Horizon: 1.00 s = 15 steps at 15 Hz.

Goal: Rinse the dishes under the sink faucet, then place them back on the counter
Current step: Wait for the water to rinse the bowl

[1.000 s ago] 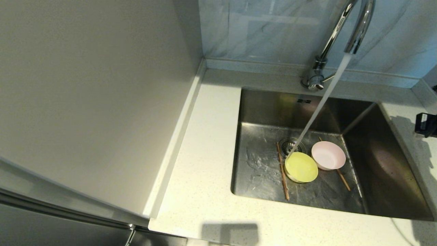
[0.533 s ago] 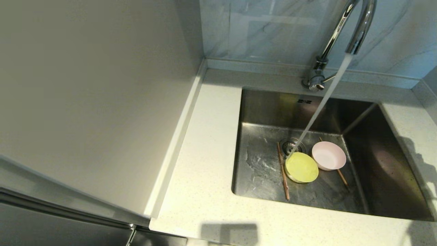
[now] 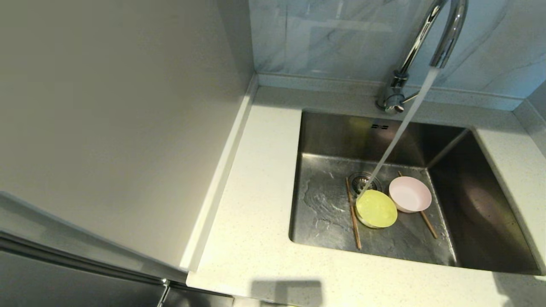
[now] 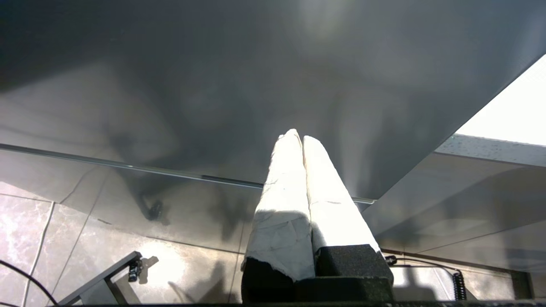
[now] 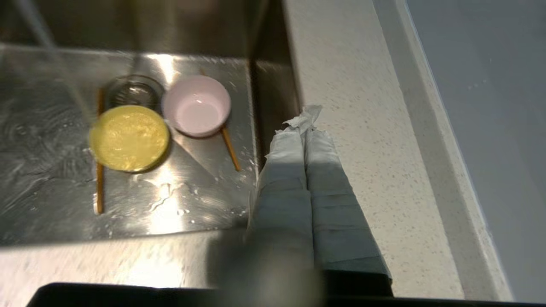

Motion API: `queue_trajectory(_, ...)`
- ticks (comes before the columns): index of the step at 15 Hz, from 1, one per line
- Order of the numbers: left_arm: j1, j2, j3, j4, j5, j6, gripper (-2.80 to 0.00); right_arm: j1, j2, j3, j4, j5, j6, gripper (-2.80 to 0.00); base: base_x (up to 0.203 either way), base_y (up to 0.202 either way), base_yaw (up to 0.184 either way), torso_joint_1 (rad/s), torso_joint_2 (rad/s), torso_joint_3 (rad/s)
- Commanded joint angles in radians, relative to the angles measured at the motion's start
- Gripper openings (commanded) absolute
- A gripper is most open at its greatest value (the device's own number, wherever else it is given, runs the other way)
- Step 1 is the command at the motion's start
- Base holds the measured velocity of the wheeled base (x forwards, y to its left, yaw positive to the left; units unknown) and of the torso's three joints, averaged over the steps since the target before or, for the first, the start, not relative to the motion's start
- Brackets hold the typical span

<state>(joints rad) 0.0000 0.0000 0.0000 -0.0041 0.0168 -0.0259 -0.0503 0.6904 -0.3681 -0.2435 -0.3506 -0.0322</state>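
Observation:
The yellow-green bowl (image 3: 376, 208) (image 5: 129, 137) and the pale pink bowl (image 3: 410, 194) (image 5: 197, 105) sit side by side on the floor of the sink (image 3: 324, 213), near the drain strainer (image 3: 362, 181). One chopstick (image 3: 353, 215) lies left of the yellow-green bowl, the other chopstick (image 3: 428, 223) sticks out from under the pink bowl. Water streams from the chrome faucet (image 3: 443, 38) onto the yellow-green bowl's edge. My right gripper (image 5: 303, 130) is shut and empty above the counter (image 5: 367, 140) at the sink's right edge. My left gripper (image 4: 297, 137) is shut, parked low beside a cabinet.
The speckled counter (image 3: 256, 204) runs left of and in front of the sink. A smooth grey side panel (image 3: 119, 128) stands at the left. The marble backsplash (image 3: 332, 38) rises behind the raised back rim. Neither arm shows in the head view.
My right gripper, seen at the head view's right edge a second ago, has withdrawn out of that view. Water keeps running; the bowls and chopsticks have not moved.

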Motion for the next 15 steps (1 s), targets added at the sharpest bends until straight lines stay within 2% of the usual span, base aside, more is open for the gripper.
queue_trajectory(1,0.000,-0.003,0.000,-0.001,0.000,0.000,-2.80,0.068,-0.269,0.148,-0.049,-0.001,-0.028,-2.80,0.000,0.000,0.000,0.000,0.00,0.000)
queue_trajectory(3,0.000,-0.003,0.000,-0.001,0.000,0.000,-2.80,0.103,-0.399,0.267,-0.079,0.010,-0.057,-2.80,0.000,0.000,0.000,0.000,0.00,0.000)
queue_trajectory(5,0.000,-0.003,0.000,-0.001,0.000,0.000,-2.80,0.119,-0.422,0.353,-0.126,0.020,-0.071,-2.80,0.000,0.000,0.000,0.000,0.00,0.000)
queue_trajectory(7,0.000,-0.003,0.000,-0.001,0.000,0.000,-2.80,0.119,-0.427,0.368,-0.131,0.104,-0.076,-2.80,0.000,0.000,0.000,0.000,0.00,0.000)
queue_trajectory(10,0.000,-0.003,0.000,-0.001,0.000,0.000,-2.80,0.043,-0.493,0.368,-0.041,0.315,-0.090,-2.80,0.000,0.000,0.000,0.000,0.00,0.000)
queue_trajectory(12,0.000,-0.003,0.000,-0.001,0.000,0.000,-2.80,0.043,-0.548,0.368,0.025,0.329,-0.113,-2.80,0.000,0.000,0.000,0.000,0.00,0.000)
queue_trajectory(14,0.000,-0.003,0.000,-0.001,0.000,0.000,-2.80,0.045,-0.629,0.368,0.170,0.335,-0.120,-2.80,0.000,0.000,0.000,0.000,0.00,0.000)
queue_trajectory(15,0.000,-0.003,0.000,-0.001,0.000,0.000,-2.80,0.046,-0.649,0.368,0.195,0.361,-0.121,-2.80,0.000,0.000,0.000,0.000,0.00,0.000)
